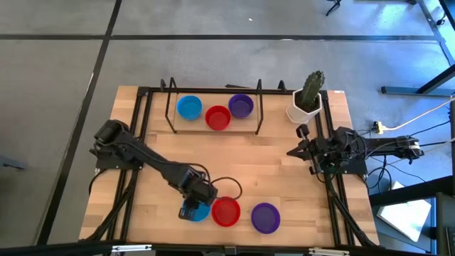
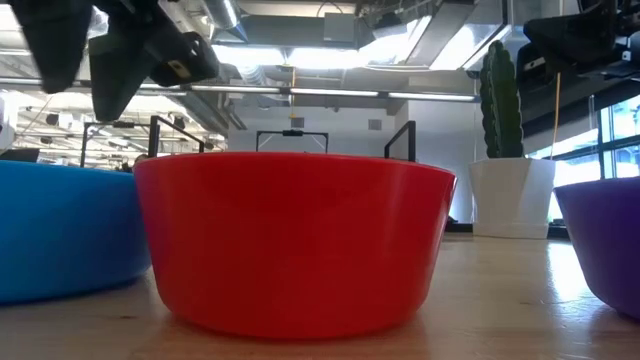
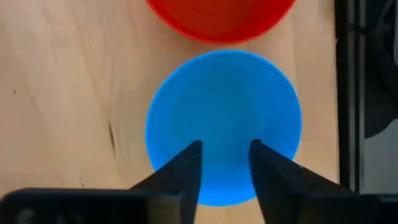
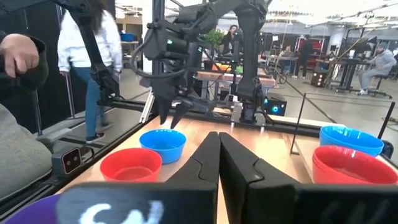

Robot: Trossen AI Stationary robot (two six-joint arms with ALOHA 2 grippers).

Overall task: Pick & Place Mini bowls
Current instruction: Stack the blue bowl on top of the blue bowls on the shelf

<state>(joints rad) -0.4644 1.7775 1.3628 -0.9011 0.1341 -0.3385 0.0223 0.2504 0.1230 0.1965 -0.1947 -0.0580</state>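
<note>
Three mini bowls sit in a row near the table's near edge: a blue bowl, a red bowl and a purple bowl. More stand at the far side, some stacked: blue, red and purple. My left gripper hangs open just above the near blue bowl, pointing down, its fingertips over the bowl's hollow. The right wrist view shows this left gripper clear of the blue bowl. My right gripper is shut and waits at the table's right side.
A white pot with a green cactus stands at the far right corner. A black wire frame rises around the far bowls. The red bowl sits close beside the blue one. People stand beyond the table's left side.
</note>
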